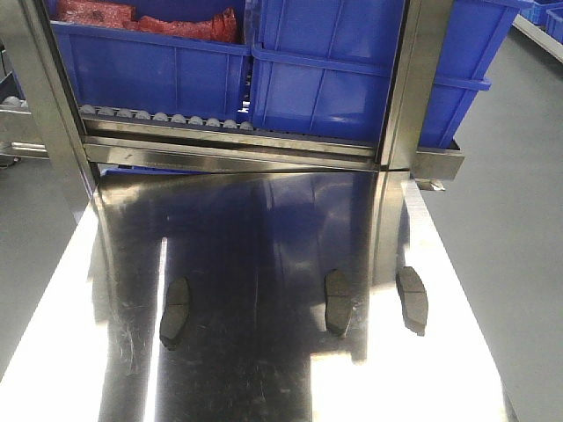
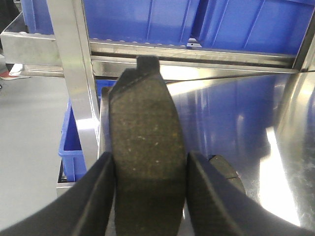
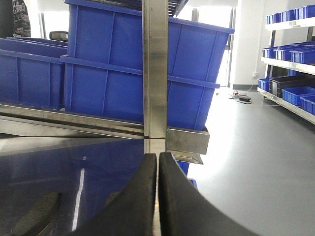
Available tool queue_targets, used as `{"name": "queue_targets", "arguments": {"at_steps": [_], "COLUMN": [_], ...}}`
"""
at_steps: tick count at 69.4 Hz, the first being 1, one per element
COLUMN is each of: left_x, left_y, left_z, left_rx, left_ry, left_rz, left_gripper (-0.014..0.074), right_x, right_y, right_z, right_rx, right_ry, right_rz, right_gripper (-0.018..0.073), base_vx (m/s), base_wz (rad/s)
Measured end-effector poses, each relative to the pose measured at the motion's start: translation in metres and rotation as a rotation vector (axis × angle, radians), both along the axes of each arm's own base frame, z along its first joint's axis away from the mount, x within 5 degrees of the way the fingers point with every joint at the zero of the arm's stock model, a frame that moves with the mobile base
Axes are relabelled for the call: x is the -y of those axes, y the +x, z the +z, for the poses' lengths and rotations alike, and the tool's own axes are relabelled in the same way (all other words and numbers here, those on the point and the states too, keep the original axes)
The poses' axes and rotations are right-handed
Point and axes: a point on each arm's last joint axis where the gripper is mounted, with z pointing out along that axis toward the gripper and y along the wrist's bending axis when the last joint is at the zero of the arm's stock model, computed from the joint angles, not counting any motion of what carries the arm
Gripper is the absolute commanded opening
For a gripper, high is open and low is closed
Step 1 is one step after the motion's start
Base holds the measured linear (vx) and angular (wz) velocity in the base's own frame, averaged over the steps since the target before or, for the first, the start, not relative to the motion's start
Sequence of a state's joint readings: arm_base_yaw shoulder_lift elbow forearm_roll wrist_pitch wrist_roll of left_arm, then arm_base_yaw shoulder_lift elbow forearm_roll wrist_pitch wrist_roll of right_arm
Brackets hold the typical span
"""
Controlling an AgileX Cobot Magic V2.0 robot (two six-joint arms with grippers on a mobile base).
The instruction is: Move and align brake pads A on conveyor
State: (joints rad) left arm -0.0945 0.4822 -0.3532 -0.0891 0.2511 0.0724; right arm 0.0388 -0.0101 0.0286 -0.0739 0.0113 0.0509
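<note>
Closest to us, in the left wrist view, the left end effector (image 2: 150, 160) is clenched on one brake pad (image 2: 145, 113), its two black fingers (image 2: 93, 196) pressing against the pad's long edges. We see that held pad's rough grey-brown face, its length pointing away from the lens toward the rack, with a small tab at the far end. Past the finger on the picture's right, part of another pad (image 2: 225, 169) lies on the shiny steel counter (image 2: 236, 113).

At the right wrist, the right end effector (image 3: 158, 164) is clenched on nothing, its fingers meeting with only a thin seam between them, in line with an upright steel post (image 3: 155, 69). We cannot tell what the dark rounded shape at the lower left of that view is.

From the front view we count three pads lying flat on the mirror-like counter, roughly in a row and each pointing away from us. The left pad (image 1: 176, 312) lies well apart from the others. The middle pad (image 1: 338, 301) and the right pad (image 1: 412, 299) lie near each other, not touching. Behind the counter, blue bins (image 1: 334, 79) sit on a roller rack (image 1: 158, 117), and one bin holds red items (image 1: 176, 22).
</note>
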Motion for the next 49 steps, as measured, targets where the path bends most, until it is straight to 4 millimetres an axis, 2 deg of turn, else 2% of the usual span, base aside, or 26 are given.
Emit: {"name": "queue_targets", "arguments": {"at_steps": [33,49], "left_x": [0.000,0.000], "left_y": [0.000,0.000], "left_z": [0.000,0.000], "left_rx": [0.000,0.000], "left_ry": [-0.001,-0.001], "left_rz": [0.000,0.000], "left_gripper": [-0.0008,-0.0008], "right_x": [0.000,-0.001], "right_y": [0.000,-0.001], "right_z": [0.000,0.011], "right_rx": [0.001,0.113], "right_ry": [-0.001,0.003], "right_rz": [0.000,0.008], "right_gripper": [-0.0010,-0.0010], "base_vx": [0.00,0.00], "base_wz": [0.00,0.00]}}
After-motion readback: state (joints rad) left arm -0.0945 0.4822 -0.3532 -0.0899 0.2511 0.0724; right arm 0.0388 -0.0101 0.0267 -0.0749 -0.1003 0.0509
